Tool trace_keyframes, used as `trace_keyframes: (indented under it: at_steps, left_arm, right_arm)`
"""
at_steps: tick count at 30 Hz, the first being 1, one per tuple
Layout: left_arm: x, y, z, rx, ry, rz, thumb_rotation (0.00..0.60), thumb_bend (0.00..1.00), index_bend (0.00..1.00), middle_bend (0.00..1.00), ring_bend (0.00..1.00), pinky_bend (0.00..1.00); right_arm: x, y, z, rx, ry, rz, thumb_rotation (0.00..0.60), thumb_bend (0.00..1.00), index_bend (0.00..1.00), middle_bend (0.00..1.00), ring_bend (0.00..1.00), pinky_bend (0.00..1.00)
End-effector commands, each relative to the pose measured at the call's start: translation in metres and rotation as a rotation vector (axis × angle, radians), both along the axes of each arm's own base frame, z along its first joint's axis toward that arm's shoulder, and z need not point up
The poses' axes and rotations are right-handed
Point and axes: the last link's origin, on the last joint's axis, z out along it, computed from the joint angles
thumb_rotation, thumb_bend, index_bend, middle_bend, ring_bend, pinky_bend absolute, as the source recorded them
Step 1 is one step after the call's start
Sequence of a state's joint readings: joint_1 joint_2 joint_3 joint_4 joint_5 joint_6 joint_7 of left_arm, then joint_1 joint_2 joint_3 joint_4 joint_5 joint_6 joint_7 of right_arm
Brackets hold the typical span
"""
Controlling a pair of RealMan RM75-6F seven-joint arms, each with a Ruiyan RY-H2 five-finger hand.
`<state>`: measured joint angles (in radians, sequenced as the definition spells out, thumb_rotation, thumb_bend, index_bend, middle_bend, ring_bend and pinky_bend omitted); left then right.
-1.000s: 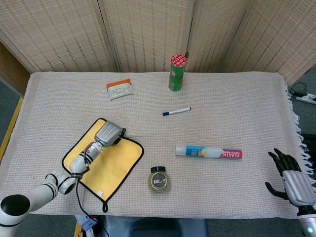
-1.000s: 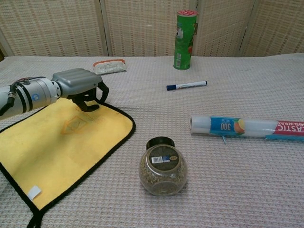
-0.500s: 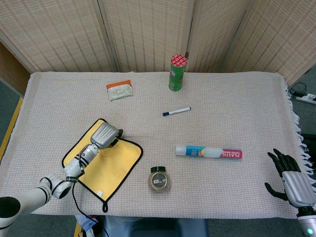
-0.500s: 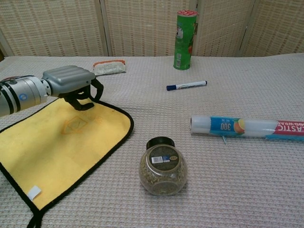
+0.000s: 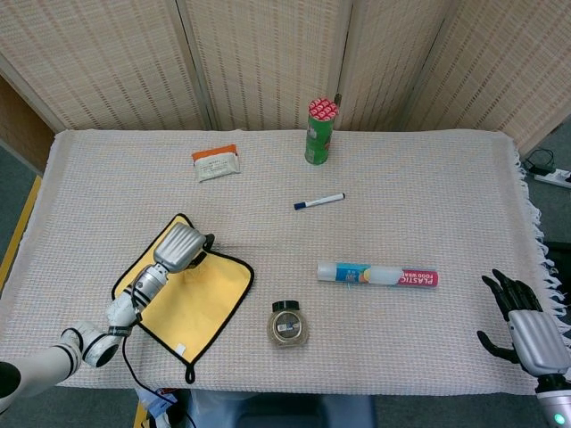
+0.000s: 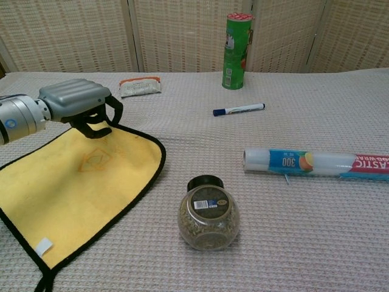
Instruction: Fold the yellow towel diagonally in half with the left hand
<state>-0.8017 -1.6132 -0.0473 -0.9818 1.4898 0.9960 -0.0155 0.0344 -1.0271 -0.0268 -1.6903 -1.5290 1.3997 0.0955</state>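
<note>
The yellow towel (image 5: 192, 294) (image 6: 73, 182) with a black border lies flat at the table's front left, a white tag near its front corner. My left hand (image 5: 178, 245) (image 6: 76, 103) sits over the towel's far edge, fingers curled down onto the cloth near the black border and seeming to pinch it. The contact itself is partly hidden under the hand. My right hand (image 5: 522, 325) hangs off the table's front right edge, fingers spread and holding nothing; the chest view does not show it.
A glass jar (image 5: 288, 323) (image 6: 208, 214) stands just right of the towel. Further right lies a plastic wrap roll (image 5: 377, 275) (image 6: 316, 162). A marker (image 5: 319, 201) (image 6: 239, 109), a green can (image 5: 320, 131) (image 6: 237, 42) and a white packet (image 5: 216, 161) (image 6: 140, 85) sit further back.
My left hand has drawn back to the left along the towel's far edge, and the towel's right corner has shifted left with it. The right hand has stayed put.
</note>
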Motion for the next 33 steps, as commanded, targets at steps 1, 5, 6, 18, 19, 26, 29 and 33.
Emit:
trace_keyframes:
  at_steps: [1,5,6,18,19,26,29,33]
  left_arm:
    - [-0.007,-0.010,0.006,0.009,-0.027,0.001,0.600,0.48,0.67,1.00,1.00,1.00]
    - [-0.019,-0.028,0.013,0.002,-0.069,0.005,0.600,0.48,0.67,1.00,1.00,1.00]
    - [-0.024,-0.033,0.015,-0.001,-0.072,0.006,0.600,0.48,0.67,1.00,1.00,1.00]
    - [-0.057,-0.082,0.027,-0.022,-0.164,0.046,0.600,0.48,0.65,1.00,1.00,1.00]
    - [-0.059,-0.084,0.028,-0.020,-0.169,0.049,0.600,0.48,0.65,1.00,1.00,1.00]
    - [-0.070,-0.104,0.035,-0.005,-0.199,0.072,0.600,0.48,0.65,1.00,1.00,1.00]
    - [-0.075,-0.111,0.038,-0.003,-0.207,0.087,0.600,0.48,0.65,1.00,1.00,1.00]
    - [-0.083,-0.118,0.040,-0.004,-0.204,0.106,0.600,0.48,0.65,1.00,1.00,1.00]
  right_arm:
    - [0.001,0.001,0.000,0.001,-0.001,0.005,0.600,0.37,0.00,0.00,0.00,0.00]
    - [0.003,0.002,-0.001,0.003,0.000,0.014,0.600,0.37,0.00,0.00,0.00,0.00]
    - [0.003,0.003,-0.001,0.003,0.001,0.016,0.600,0.37,0.00,0.00,0.00,0.00]
    - [0.012,0.010,-0.005,0.006,0.007,0.055,0.600,0.37,0.00,0.00,0.00,0.00]
    - [0.013,0.011,-0.005,0.007,0.006,0.058,0.600,0.37,0.00,0.00,0.00,0.00]
    - [0.017,0.018,-0.009,0.010,-0.002,0.072,0.600,0.37,0.00,0.00,0.00,0.00]
    - [0.018,0.019,-0.010,0.010,-0.006,0.076,0.600,0.37,0.00,0.00,0.00,0.00]
    - [0.021,0.020,-0.012,0.014,-0.005,0.085,0.600,0.37,0.00,0.00,0.00,0.00]
